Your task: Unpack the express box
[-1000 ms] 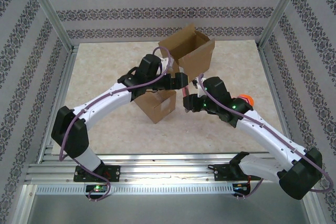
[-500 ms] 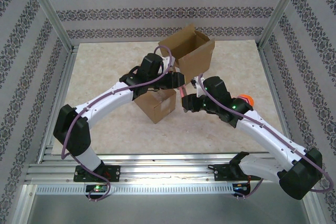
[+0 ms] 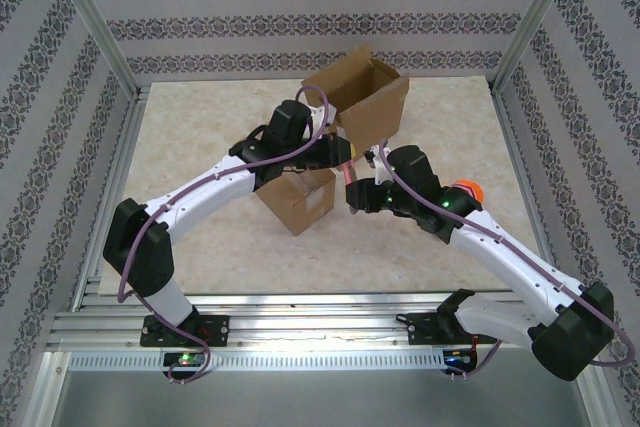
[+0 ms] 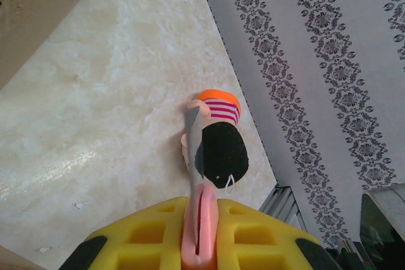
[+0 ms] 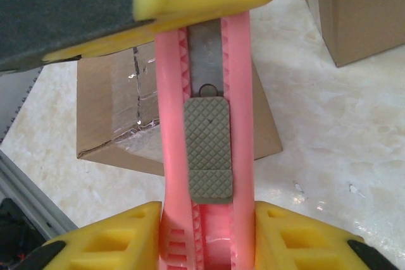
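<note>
Rail (image 3: pixel 300 332) of ribbed aluminium is seen along the near edge, at 6 o'clock from overhead, with both arm bases bolted to it. Past that, the table (image 3: pixel 200 137) is topped in a pale, marble-looking sheet, kinda glossy.

Around the middle, the sealed box (image 3: pixel 300 205) is sat on that top. Just at its 2 o'clock a pink utility knife (image 3: pixel 349 173) is held above the table from both ends. It's pinched by the left gripper (image 3: pixel 345 155) at the far end and clamped by the right gripper (image 3: pixel 355 192) at the near end. At 3 o'clock from the knife, an orange thing (image 3: pixel 466 189) is tucked behind the right arm.

Farther back, toward 12 o'clock, the open box (image 3: pixel 365 97) is stood with its flaps up. Everything is closed in by walls (image 3: pixel 300 27) papered in grey damask stripes, with bare metal posts (image 3: pixel 90 27) at the corners.

Up close from the right wrist, clear tape across the sealed box's top can be made out, plus the knife's grey cross-hatched slider and a few white crumbs on the surface. The slider's pattern and the crumbs are too small to be read from overhead.

From the left wrist, a grey metal tip is shown poking past the yellow fingers (image 4: pixel 253 232). The orange thing is also given pink-and-white stripes and a black patch there. What it actually is can't be told.
</note>
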Robot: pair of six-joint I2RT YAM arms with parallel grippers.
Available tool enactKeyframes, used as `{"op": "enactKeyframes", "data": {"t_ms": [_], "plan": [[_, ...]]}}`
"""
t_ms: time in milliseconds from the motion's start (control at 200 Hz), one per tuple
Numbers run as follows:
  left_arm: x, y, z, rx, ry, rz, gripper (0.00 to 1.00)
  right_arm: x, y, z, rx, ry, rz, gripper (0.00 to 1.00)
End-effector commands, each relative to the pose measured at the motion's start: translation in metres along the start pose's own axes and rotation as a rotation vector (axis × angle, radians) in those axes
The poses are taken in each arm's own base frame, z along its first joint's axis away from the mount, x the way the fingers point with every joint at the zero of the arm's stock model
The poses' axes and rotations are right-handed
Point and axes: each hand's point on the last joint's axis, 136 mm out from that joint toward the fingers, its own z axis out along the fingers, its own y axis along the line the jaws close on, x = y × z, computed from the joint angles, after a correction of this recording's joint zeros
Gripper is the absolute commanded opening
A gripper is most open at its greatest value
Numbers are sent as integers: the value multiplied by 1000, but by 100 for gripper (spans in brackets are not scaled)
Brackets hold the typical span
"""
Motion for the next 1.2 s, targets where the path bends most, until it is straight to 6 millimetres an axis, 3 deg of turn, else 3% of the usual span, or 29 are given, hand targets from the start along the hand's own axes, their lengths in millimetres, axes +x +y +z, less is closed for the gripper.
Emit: {"op": "enactKeyframes", "data": {"t_ms": [0, 180, 365, 510, 630, 834, 1194], "plan": [[-6, 5, -5, -33, -51, 16, 0, -16, 15, -8, -52, -75, -14, 45], [-30, -13, -27, 61, -142, -7, 0, -26, 22, -12, -119, -148, 60, 76], [-59, -38, -63, 195, -274, -26, 0, -41, 31, -20, -260, -253, 188, 86], [-74, -57, -94, 297, -390, -31, 0, -55, 44, -31, -379, -329, 242, 86], [-74, -64, -109, 350, -442, -31, 0, -65, 63, -43, -514, -379, 251, 84], [-68, -65, -119, 417, -485, -48, 0, -75, 81, -57, -643, -427, 238, 73], [-69, -66, -130, 457, -547, -56, 0, -79, 93, -57, -705, -417, 243, 56]]}}
